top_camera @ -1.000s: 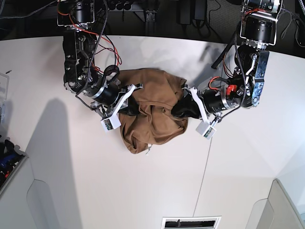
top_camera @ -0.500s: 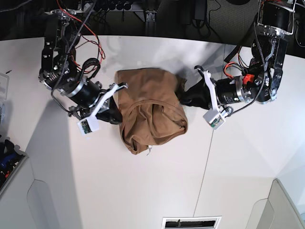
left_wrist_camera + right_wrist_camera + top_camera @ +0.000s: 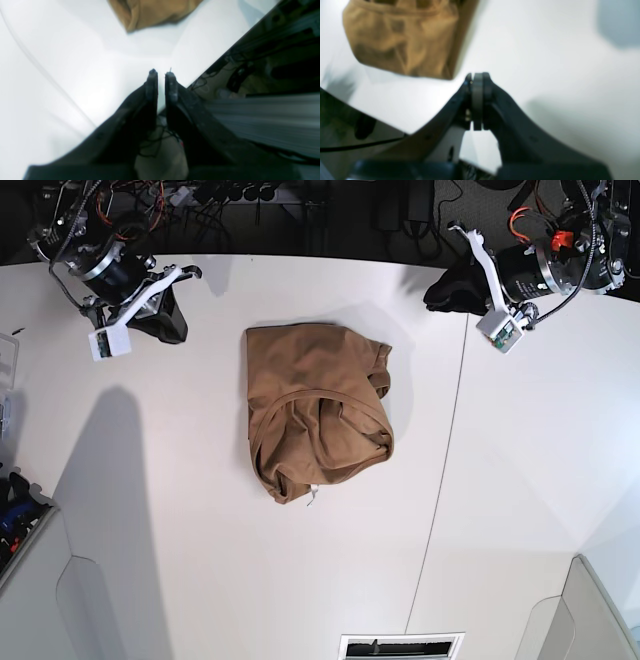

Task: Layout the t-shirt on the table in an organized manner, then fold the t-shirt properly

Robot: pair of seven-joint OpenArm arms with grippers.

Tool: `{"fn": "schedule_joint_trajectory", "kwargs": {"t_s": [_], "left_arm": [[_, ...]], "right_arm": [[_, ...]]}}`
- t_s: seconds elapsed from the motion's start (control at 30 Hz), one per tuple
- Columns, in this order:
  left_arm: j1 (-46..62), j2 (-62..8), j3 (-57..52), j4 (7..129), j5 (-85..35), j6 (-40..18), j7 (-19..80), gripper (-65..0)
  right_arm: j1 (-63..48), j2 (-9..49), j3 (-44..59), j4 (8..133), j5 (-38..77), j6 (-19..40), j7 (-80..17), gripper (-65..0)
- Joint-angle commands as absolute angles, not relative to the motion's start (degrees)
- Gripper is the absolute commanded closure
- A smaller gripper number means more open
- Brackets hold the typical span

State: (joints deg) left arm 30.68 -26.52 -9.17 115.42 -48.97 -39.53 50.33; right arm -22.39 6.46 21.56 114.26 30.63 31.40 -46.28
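Base view: t-shirt (image 3: 318, 411) lies crumpled, folded unevenly.

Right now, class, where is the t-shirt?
In the base view the t-shirt lies bunched mid-table, left of the seam, between both raised arms.

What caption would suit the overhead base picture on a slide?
Bunched tan t-shirt lies on the white table, both arms pulled back to the far corners.

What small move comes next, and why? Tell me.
Probably keep pulling both grippers up and back, away from the t-shirt: it lies bunched on the table, and both grippers are clear of it, empty.
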Motion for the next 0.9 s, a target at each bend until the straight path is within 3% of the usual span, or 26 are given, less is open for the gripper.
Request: {"fn": "schedule_joint_trajectory", "kwargs": {"t_s": [0.0,0.2,0.5,0.87], "left_arm": [[32.4,-27.1,-10.3,116.4,-50.0,-40.0,49.6,-5.8],[42.0,-27.1,-13.6,116.4,-49.2,-40.0,49.6,-5.8],[50.2,-24.4,-13.4,113.6,-37.3,-40.0,45.4,-5.8],[46.7,-22.7,-11.4,88.8,-27.0,-40.0,42.6,-5.8]], "right_arm": [[-24.2,6.7,22.6,115.5,32.4,31.7,-45.8,0.0],[-34.0,6.7,24.1,115.5,35.0,31.7,-46.6,0.0],[-45.0,6.7,24.0,114.7,35.2,31.6,-46.8,0.0],[-45.8,9.3,18.2,106.2,32.0,28.3,-49.3,0.0]]}}
